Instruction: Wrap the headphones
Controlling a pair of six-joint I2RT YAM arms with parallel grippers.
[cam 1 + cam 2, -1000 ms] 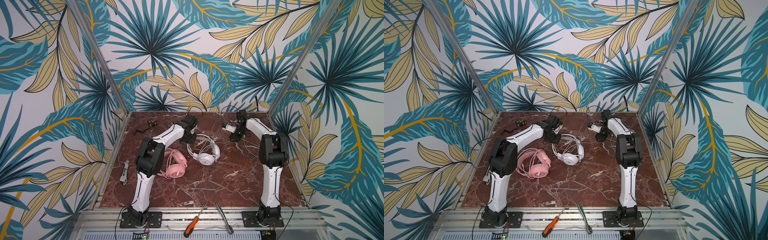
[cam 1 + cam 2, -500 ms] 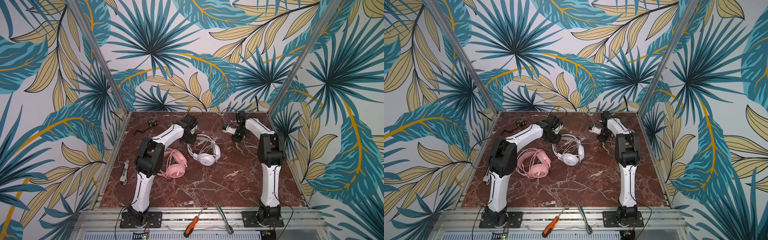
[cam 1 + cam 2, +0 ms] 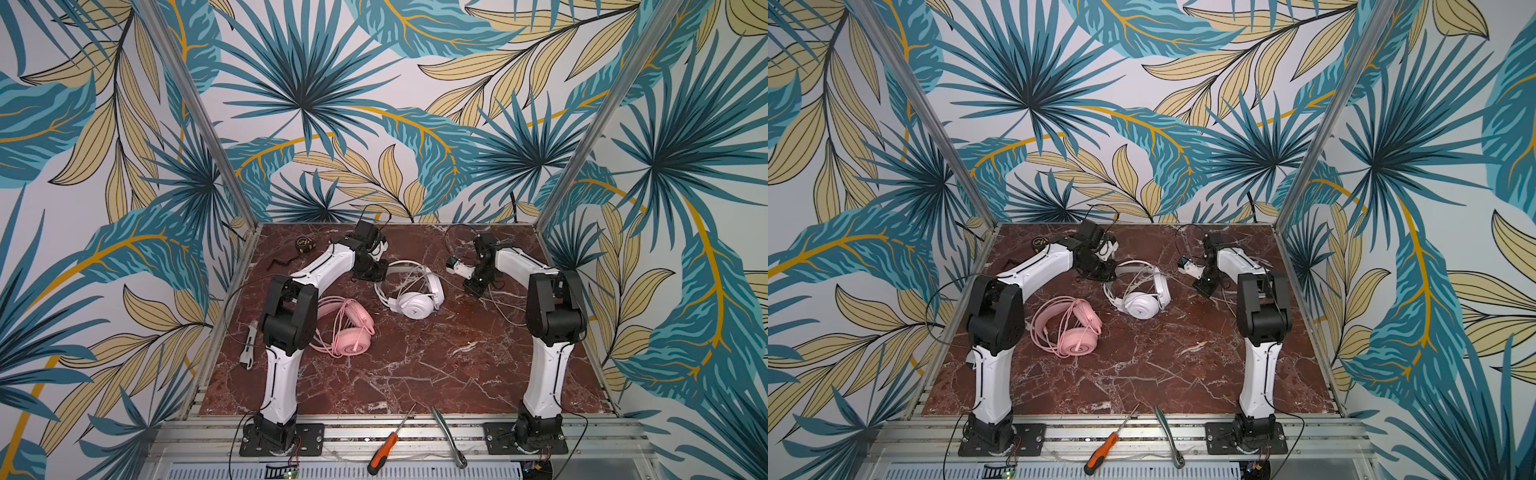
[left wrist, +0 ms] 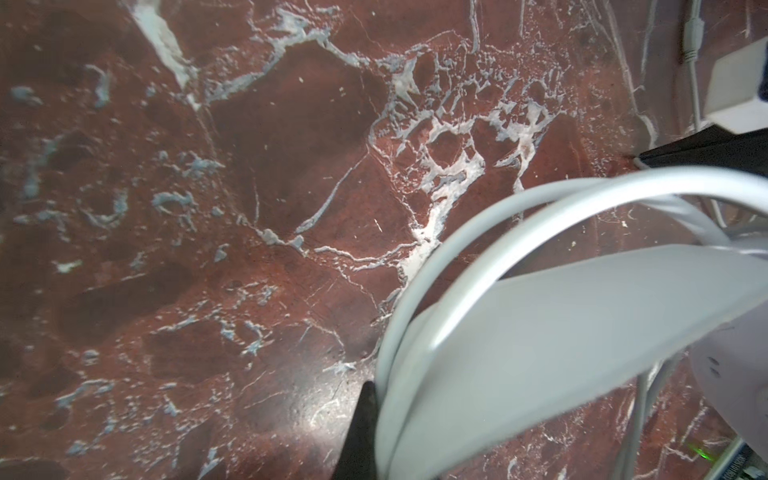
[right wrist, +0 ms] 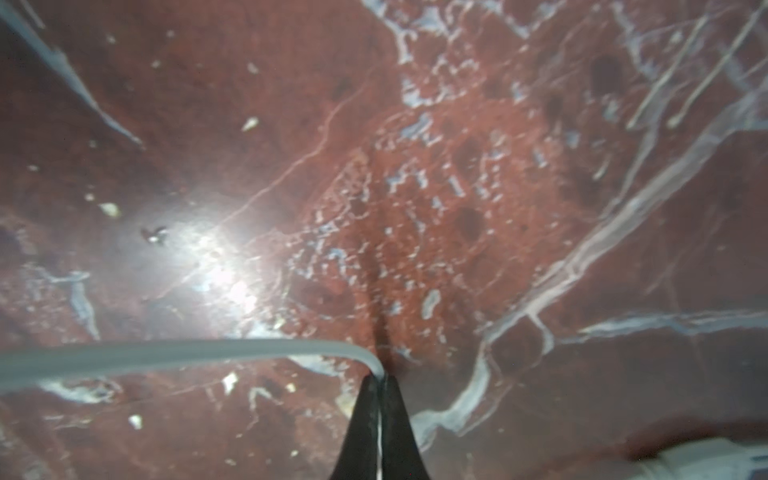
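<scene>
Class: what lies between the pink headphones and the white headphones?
Only bare marble table between the pink headphones and white headphones, seen in both top views.

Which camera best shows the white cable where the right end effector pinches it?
Right wrist view: the white cable runs into the shut right end effector. Both top views show only a thin strand there; the left wrist view shows other stretches by the white headband, not the pinch.

Orange-handled screwdriver (image 3: 390, 440) near metal ratchet (image 3: 446, 434); tape measure (image 3: 304, 244) on marble tabletop (image 3: 415, 374).
</scene>
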